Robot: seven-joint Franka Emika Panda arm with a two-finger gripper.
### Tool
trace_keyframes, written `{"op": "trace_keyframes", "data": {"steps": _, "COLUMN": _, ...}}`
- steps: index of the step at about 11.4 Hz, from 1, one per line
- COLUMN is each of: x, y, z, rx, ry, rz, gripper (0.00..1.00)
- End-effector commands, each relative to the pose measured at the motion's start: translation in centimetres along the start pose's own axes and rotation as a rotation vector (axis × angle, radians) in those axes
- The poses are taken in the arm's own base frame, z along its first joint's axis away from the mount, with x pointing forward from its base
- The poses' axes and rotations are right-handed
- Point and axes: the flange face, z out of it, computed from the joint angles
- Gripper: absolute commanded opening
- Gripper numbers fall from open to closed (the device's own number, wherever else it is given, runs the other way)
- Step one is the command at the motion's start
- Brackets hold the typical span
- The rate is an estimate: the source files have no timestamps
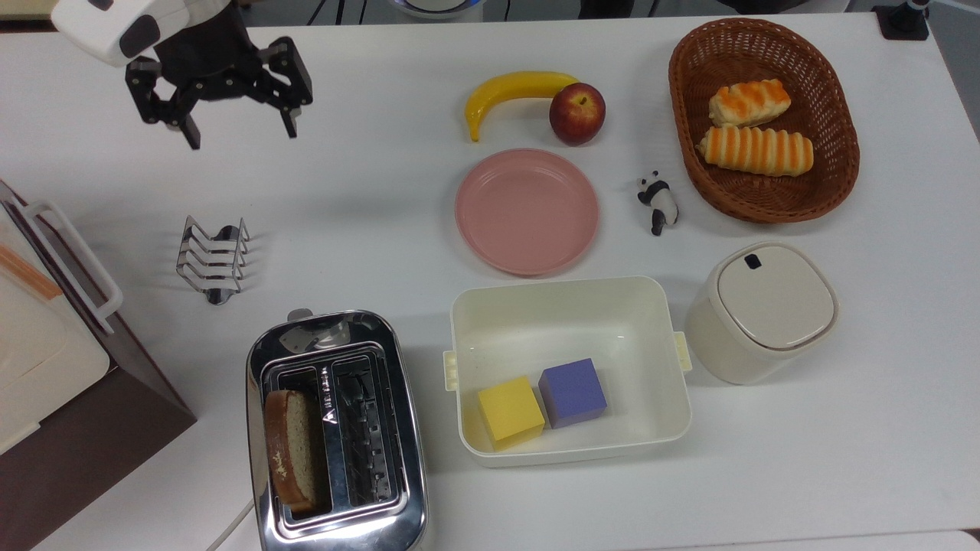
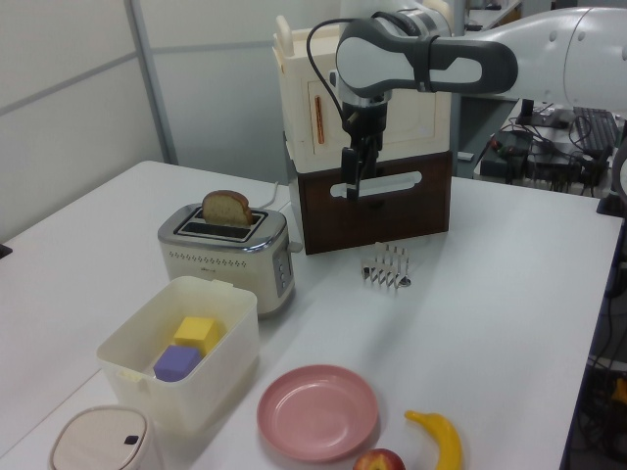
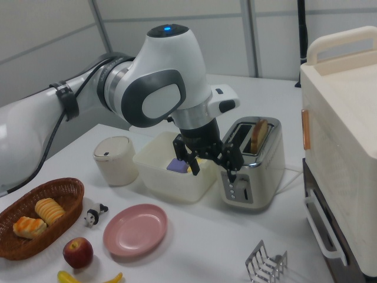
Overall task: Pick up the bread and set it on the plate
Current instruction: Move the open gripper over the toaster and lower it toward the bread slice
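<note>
Brown wholemeal bread (image 1: 289, 450), a single slice with a darker crust and a speckled crumb, stands on edge in one slot of the chrome toaster (image 1: 337, 435); the toaster has two slots, and the slice fills the one on the top view's left. Its long axis runs along the slot, up and down the top view, and its rounded top sticks up above the toaster in the left view. One pink plate (image 1: 527, 211), round and matte with a shallow rim, lies bare on the white table (image 1: 367, 214), well apart from the toaster and just beside the cream tub (image 1: 568, 369). That tub holds two foam cubes: one yellow cube (image 1: 511, 412) and one purple cube (image 1: 573, 392), touching side by side. The wicker basket (image 1: 766, 122) holds two orange-striped rolls (image 1: 754, 149). Near the plate lie one banana (image 1: 514, 93) and one red apple (image 1: 577, 113), touching each other, and one small panda figure (image 1: 658, 202) stands between plate and basket. There is also one lidded cream bin (image 1: 762, 311) and one wire toast rack (image 1: 213, 257). The black gripper (image 1: 239, 132) hangs above the table near the top view's upper left corner, its two fingers spread wide with nothing between them, far from the bread.
</note>
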Motion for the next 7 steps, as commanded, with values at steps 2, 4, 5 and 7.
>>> {"op": "trace_keyframes", "data": {"steps": 2, "x": 1.8, "y": -0.3, "z": 0.2, "rx": -0.032, "ry": 0.129, "rz": 0.042, "gripper": 1.00}}
{"op": "trace_keyframes", "data": {"steps": 4, "x": 3.0, "y": -0.1, "z": 1.3, "rx": -0.007, "ry": 0.197, "rz": 0.082, "gripper": 1.00}}
{"op": "trace_keyframes", "data": {"steps": 5, "x": 3.6, "y": -0.2, "z": 1.6, "rx": -0.019, "ry": 0.228, "rz": 0.080, "gripper": 1.00}}
{"op": "trace_keyframes", "data": {"steps": 7, "x": 5.2, "y": -0.4, "z": 2.0, "rx": -0.053, "ry": 0.334, "rz": 0.101, "gripper": 1.00}}
